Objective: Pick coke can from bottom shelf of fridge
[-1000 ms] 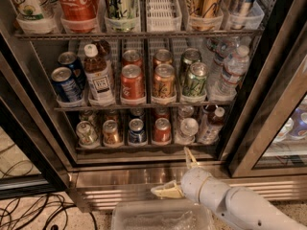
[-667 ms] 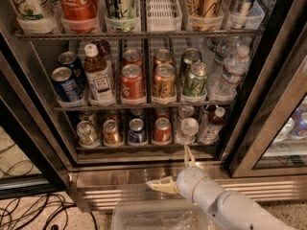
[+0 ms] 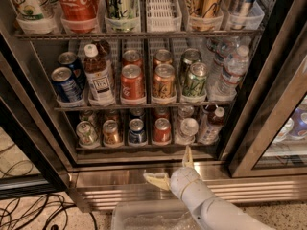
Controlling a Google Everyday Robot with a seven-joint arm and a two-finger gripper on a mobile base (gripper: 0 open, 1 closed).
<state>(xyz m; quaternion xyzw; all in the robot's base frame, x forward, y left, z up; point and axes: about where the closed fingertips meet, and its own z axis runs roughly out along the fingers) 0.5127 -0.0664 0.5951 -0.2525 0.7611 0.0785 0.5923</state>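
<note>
The fridge [image 3: 42,128] stands open in front of me. The coke can [image 3: 162,130], small and red with a silver top, stands on the bottom shelf [image 3: 120,147] in a lane just right of centre. A blue can [image 3: 137,131] is on its left and a clear bottle [image 3: 187,128] on its right. My gripper [image 3: 171,168] is open and empty, outside the fridge, in front of the steel base [image 3: 110,180]. It sits below the coke can and slightly to its right. One finger points up at the shelf rail, the other points left.
The bottom shelf also holds an orange-gold can [image 3: 112,132], a greenish can [image 3: 86,132] and a dark bottle [image 3: 211,123]. The middle shelf has more cans and bottles. The glass door [image 3: 268,128] stands at the right. A clear plastic bin [image 3: 139,219] and cables [image 3: 33,210] lie on the floor.
My gripper and arm have shifted a little to the left, staying in front of the steel base. The cans have not moved.
</note>
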